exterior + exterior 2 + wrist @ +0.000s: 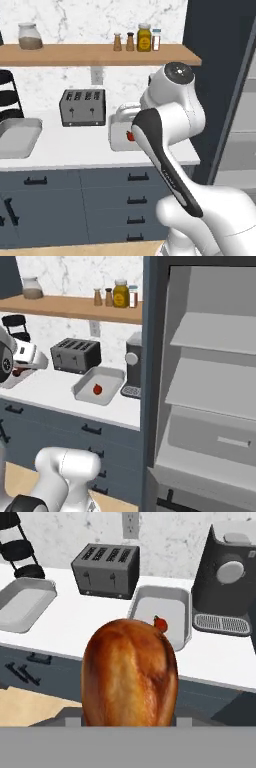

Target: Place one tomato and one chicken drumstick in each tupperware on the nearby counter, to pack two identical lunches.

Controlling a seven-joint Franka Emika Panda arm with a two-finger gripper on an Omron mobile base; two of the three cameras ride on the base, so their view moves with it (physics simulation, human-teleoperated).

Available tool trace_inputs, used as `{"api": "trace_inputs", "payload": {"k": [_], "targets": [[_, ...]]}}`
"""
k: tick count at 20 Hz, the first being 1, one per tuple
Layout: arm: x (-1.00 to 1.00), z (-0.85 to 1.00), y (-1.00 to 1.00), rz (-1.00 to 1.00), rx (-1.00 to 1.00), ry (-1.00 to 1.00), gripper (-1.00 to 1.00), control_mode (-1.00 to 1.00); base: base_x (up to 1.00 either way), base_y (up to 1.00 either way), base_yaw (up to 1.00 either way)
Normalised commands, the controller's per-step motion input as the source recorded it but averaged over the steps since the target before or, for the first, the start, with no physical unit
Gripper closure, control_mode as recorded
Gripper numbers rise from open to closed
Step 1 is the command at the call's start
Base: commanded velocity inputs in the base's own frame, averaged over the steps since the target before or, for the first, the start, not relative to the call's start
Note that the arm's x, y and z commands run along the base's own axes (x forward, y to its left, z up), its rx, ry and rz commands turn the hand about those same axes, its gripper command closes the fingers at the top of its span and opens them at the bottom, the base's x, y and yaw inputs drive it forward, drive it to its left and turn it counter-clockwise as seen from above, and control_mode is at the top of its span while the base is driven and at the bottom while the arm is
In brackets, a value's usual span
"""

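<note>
A large golden-brown chicken drumstick (129, 674) is close in the hand view, and my gripper (20, 369) is shut on it, its fingertips hidden behind the meat. It hangs above the floor in front of the white counter (90, 629). Two light-grey tupperware trays sit on that counter. The right tupperware (175, 599) holds one red tomato (160, 624), seen from the base as the tomato (97, 389) in its tray (111, 376). The left tupperware (22, 604) holds nothing I can see. In the left base view my arm covers part of the right tray (120, 127).
A slotted grey toaster (105, 569) stands between the trays at the back. A dark coffee machine (227, 577) is right of the tomato tray. A black rack (20, 549) is at far left. A wooden shelf (100, 54) with jars hangs above. Open tall shelving (210, 381) stands at the right.
</note>
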Motion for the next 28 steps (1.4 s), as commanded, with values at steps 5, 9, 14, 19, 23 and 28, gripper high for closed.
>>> {"api": "trace_inputs", "payload": {"k": [5,9,14,19,23,28], "targets": [[0.0,0.0,0.0,0.0,0.0,0.0,1.0,1.0,1.0,0.33,-0.56],[0.0,0.0,0.0,0.0,0.0,0.0,1.0,1.0,0.99,0.28,-0.44],[0.98,-0.99,0.19,-0.08,0.0,0.09,1.0,-1.0,0.0,0.0,0.0],[1.0,-1.0,0.0,-0.09,0.05,0.0,1.0,-1.0,0.0,0.0,0.0],[1.0,-1.0,-0.03,-0.1,0.06,0.0,1.0,-1.0,0.0,0.0,0.0],[1.0,-0.94,-0.01,-0.12,0.14,0.01,1.0,-1.0,0.0,0.0,0.0]]}}
